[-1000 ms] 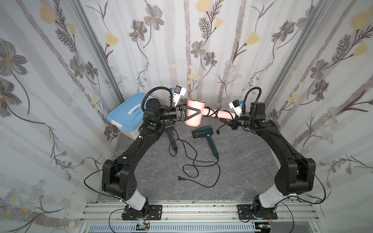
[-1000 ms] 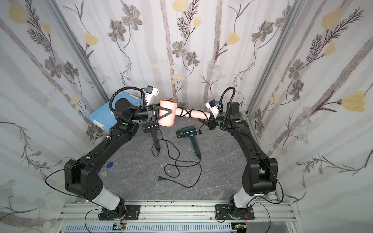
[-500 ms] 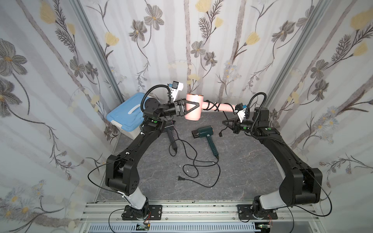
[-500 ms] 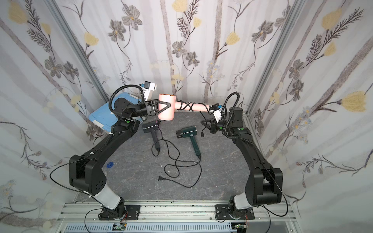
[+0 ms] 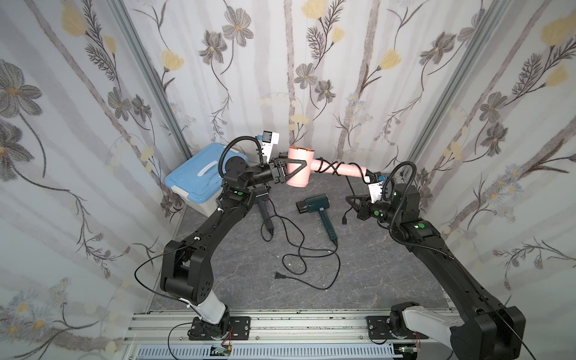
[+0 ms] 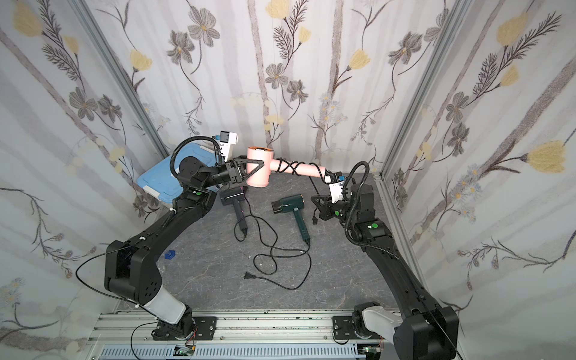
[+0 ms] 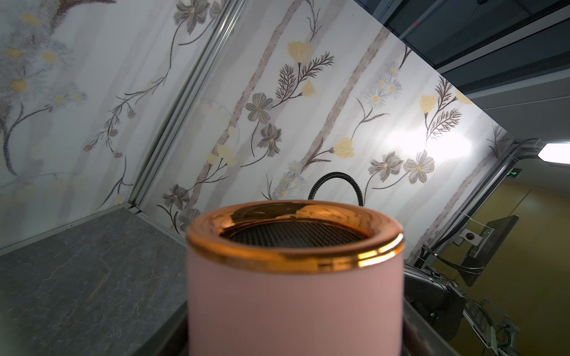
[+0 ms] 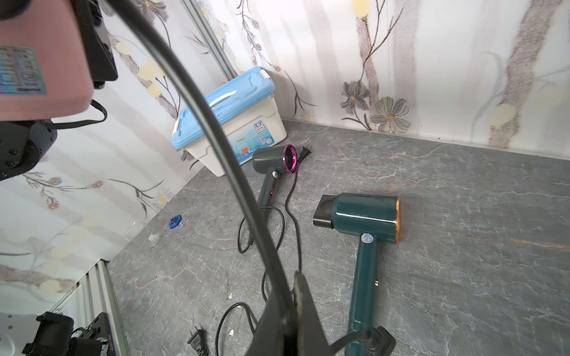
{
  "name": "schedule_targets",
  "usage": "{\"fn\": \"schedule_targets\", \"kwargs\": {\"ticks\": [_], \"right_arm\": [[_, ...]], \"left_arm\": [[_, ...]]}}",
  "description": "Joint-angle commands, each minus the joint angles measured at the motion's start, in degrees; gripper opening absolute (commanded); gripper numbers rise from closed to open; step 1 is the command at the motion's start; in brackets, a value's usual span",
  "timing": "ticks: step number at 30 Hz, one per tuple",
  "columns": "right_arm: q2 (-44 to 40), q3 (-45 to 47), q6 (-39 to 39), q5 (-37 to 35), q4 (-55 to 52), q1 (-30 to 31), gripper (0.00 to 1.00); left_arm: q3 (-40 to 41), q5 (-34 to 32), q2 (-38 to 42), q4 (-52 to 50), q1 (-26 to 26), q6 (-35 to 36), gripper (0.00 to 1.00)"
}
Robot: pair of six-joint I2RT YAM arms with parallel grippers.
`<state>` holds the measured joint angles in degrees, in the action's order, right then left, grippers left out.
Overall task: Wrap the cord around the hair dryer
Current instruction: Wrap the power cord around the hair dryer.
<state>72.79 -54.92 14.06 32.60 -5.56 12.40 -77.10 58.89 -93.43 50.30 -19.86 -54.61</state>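
L tool (image 5: 294, 170) is gripping the barrel of the pink hair dryer (image 5: 300, 178), jaws pressing on either side, & is holding it in the air above the back of the surface (image 5: 374, 274). In the L wrist view that barrel (image 7: 294, 302) is sitting close to the lens, w/ its copper rim & dark mesh end showing. The handle is sticking out sideways toward the R arm, sloping slightly down.

The cord (image 5: 331, 164) is winding round the handle in several crossing turns. It's then dropping off the handle's end toward the R tool (image 5: 355, 202), which is hanging below & just beside that end. R tool is pressed together, pinching the cord. In the R wrist view the black line (image 8: 216, 148) is running from the pink handle base into the closed jaws. The plug (image 8: 381, 339) is hanging just past them, & in both top views it's dangling under the tool (image 6: 314, 220).

A green dryer (image 5: 314, 204) is lying on the surface btwn the arms. A grey dryer (image 8: 271, 163) w/ a magenta ring is lying near a blue-lidded box (image 5: 193, 180). Loose black cords (image 5: 299, 249) are looping across the surface in front of both. A small blue bit (image 6: 170, 255) is lying near the L arm.
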Motion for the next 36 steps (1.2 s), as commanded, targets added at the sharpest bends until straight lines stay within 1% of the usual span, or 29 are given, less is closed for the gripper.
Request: {"fn": "schedule_targets", "kwargs": {"ticks": [1, 5, 9, 12, 15, 17, 19, 21, 23, 24, 30, 31, 34, 36], "right_arm": [[-3.4, 2.0, 2.4, 0.3, 6.1, -0.8, 0.0], [-4.8, 2.2, 5.1, -1.2, 6.4, -1.9, 0.0], [-5.0, 2.4, 7.6, 0.4, 8.7, -2.8, 0.0], [-3.0, -1.0, 4.1, -0.9, 4.2, -0.4, 0.0], [-0.8, -5.8, -1.9, -6.8, -3.8, 4.6, 0.0], [0.0, -8.7, -5.4, -10.6, -9.4, 7.1, 0.0], [0.2, -11.9, -8.9, -14.4, -15.9, 8.4, 0.0], [0.7, -16.4, -13.1, -18.3, -23.2, 9.1, 0.0], [1.3, -20.6, -16.7, -22.6, -29.6, 9.4, 0.0], [1.4, -22.5, -18.7, -24.7, -32.4, 9.5, 0.0], [3.5, -32.3, -25.2, -34.0, -42.2, 10.2, 0.0], [4.1, -33.7, -25.9, -35.5, -43.1, 10.3, 0.0], [6.0, -37.4, -28.6, -39.6, -44.4, 10.5, 0.06], [7.3, -39.4, -30.2, -40.6, -44.3, 10.6, 0.08]], "left_arm": [[1.6, -11.2, -0.7, 6.7, 0.3, 0.0, 0.0], [3.0, -12.3, -1.6, 14.2, 0.4, -5.3, 0.0], [4.1, -13.5, -2.8, 19.0, 0.3, -8.9, 0.0], [4.4, -14.1, -2.6, 16.2, -0.4, -6.8, 0.0], [2.4, -13.4, -2.5, 9.4, -1.4, -2.6, 0.0], [0.0, -12.2, -1.8, 0.1, -2.1, 3.5, 0.0], [-2.7, -11.9, -0.3, -14.1, -3.0, 13.8, 0.0], [-6.9, -11.8, 0.7, -30.9, -4.3, 27.1, 0.0], [-11.1, -12.1, 0.8, -43.9, -5.4, 36.5, 0.0], [-12.3, -12.3, 0.8, -48.2, -5.8, 40.1, 0.0], [-17.7, -14.5, 0.3, -67.9, -8.0, 54.3, 0.0], [-18.2, -14.6, 0.3, -69.7, -8.2, 55.7, 0.0], [-18.5, -12.8, 0.2, -72.8, -8.5, 57.8, 0.0], [-18.5, -11.6, 0.3, -74.1, -8.9, 59.0, 0.0]]}}
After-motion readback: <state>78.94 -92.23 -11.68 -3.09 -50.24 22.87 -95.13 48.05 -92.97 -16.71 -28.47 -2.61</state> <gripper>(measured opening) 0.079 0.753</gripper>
